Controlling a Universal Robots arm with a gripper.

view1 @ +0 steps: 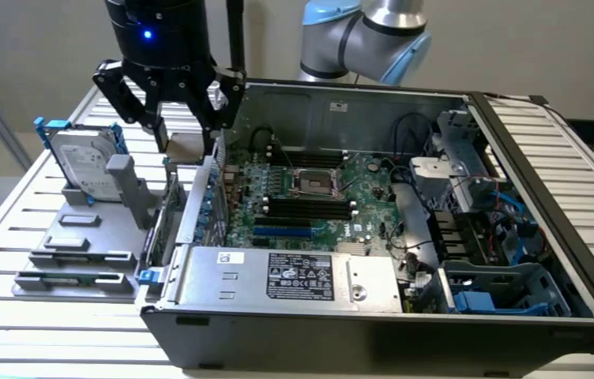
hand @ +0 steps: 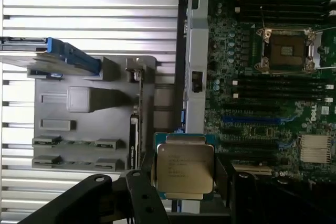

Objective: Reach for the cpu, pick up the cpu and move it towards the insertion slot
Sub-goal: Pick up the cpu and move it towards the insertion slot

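Gripper grasps the cpu between its fingers, above the case's edge. A loose pinch could tilt the chip, misaligning it at the slot.

open black computer case right of frame, on slatted metal desk | grey fixture tray left | square silver-framed insertion slot in case, centre

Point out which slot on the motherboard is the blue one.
The blue card slot: one long blue strip below the lower bank of black memory slots. The others are black; the insertion slot is square and silver-framed.
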